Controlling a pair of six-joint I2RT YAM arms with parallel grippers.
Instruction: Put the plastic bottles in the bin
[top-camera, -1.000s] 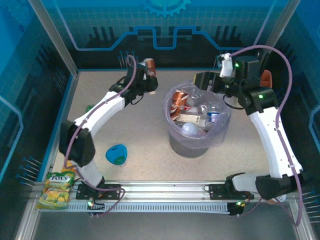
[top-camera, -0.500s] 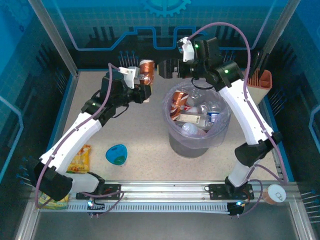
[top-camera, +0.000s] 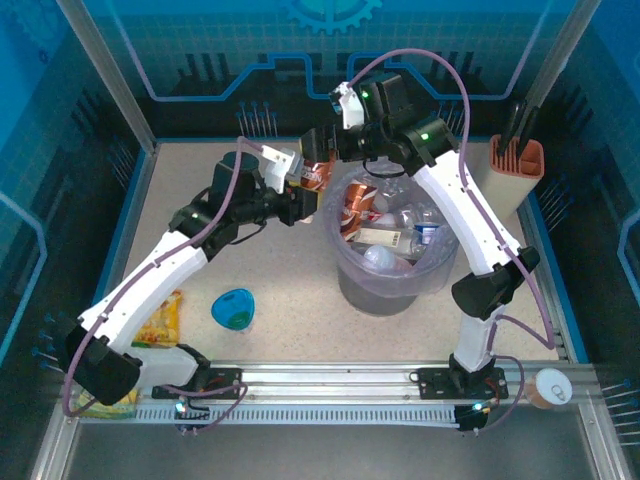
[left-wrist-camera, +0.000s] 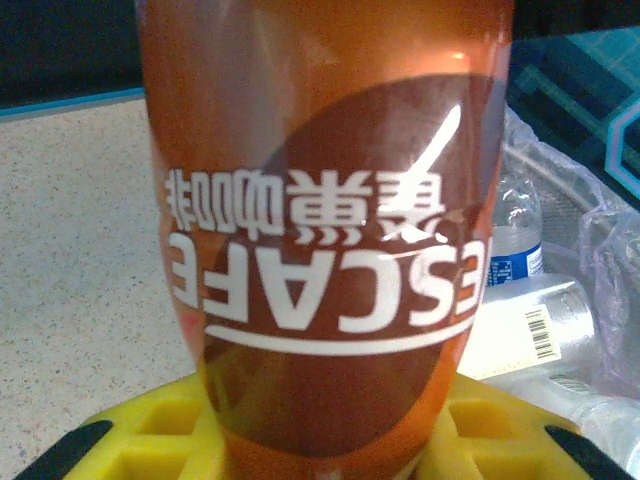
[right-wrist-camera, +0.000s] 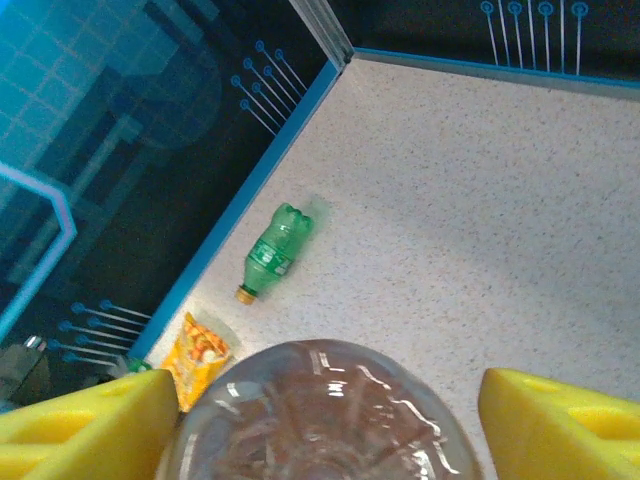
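My left gripper (top-camera: 305, 190) (left-wrist-camera: 320, 445) is shut on a brown-labelled Nescafe bottle (top-camera: 318, 172) (left-wrist-camera: 325, 250), held off the table by the left rim of the grey bin (top-camera: 390, 285). The right gripper (top-camera: 322, 148) (right-wrist-camera: 325, 420) has come to the same bottle. Its yellow fingers (right-wrist-camera: 90, 425) stand wide on either side of the bottle's clear end (right-wrist-camera: 320, 415), with a slim gap on the right. Several bottles (top-camera: 395, 225) (left-wrist-camera: 540, 320) lie in the lilac-bagged bin. A green bottle (right-wrist-camera: 273, 255) lies on the table by the left wall.
A yellow snack packet (top-camera: 160, 320) (right-wrist-camera: 200, 350) and a small blue bowl (top-camera: 233, 308) lie at the front left. The beige-and-orange knife block (top-camera: 517, 170) stands at the back right. A paper cup (top-camera: 550, 385) sits outside the frame at the front right.
My left gripper has raised the brown bottle beside the bin's rim. The right arm swung left across the bin, and its fingers now flank that bottle.
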